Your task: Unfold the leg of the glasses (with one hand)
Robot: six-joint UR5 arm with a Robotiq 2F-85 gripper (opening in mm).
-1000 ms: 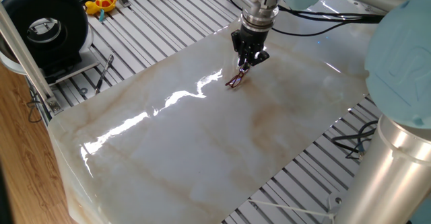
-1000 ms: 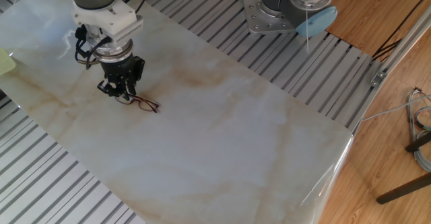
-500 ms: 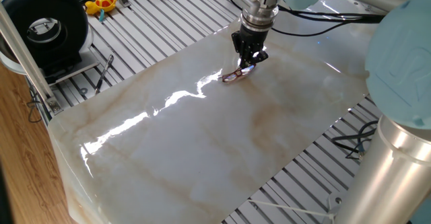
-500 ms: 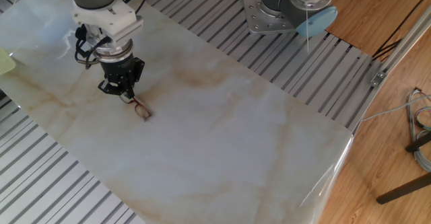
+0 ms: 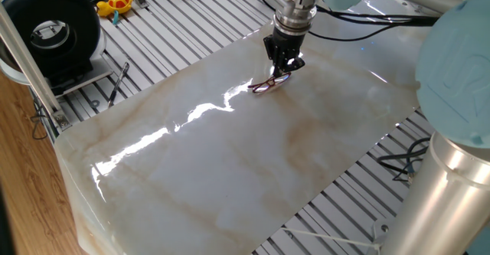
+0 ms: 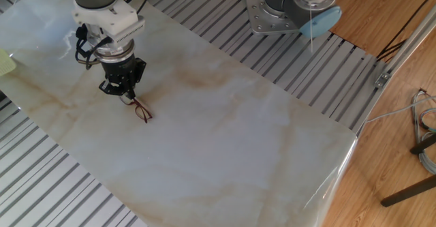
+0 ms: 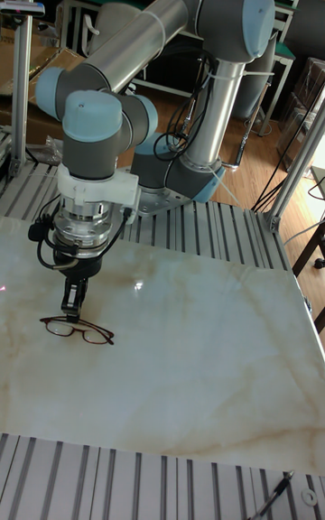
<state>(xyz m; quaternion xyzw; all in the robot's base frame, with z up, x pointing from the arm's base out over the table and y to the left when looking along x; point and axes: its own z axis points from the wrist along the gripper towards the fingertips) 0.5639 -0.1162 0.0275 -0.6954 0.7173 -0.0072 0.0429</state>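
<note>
Pinching glasses [image 7: 77, 330] leg, claw [image 7: 72, 310] closed

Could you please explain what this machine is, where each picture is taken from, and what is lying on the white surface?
The machine is a single robot arm made of pale blue and grey jointed tubes. At its end is a gripper with two dark fingers that pinch things. Two pictures come from fixed cameras looking down at the table from opposite sides, and the tall one comes from a camera facing the arm's base. The white surface is a glossy marble-patterned board laid over a slatted metal table. On it lie small glasses with thin reddish rims. The gripper points straight down at one end of the glasses, its fingers close together; it seems to pinch one slender leg, though that part is too small to be sure. Off the board you can see a black round device and a yellow toy.
</note>
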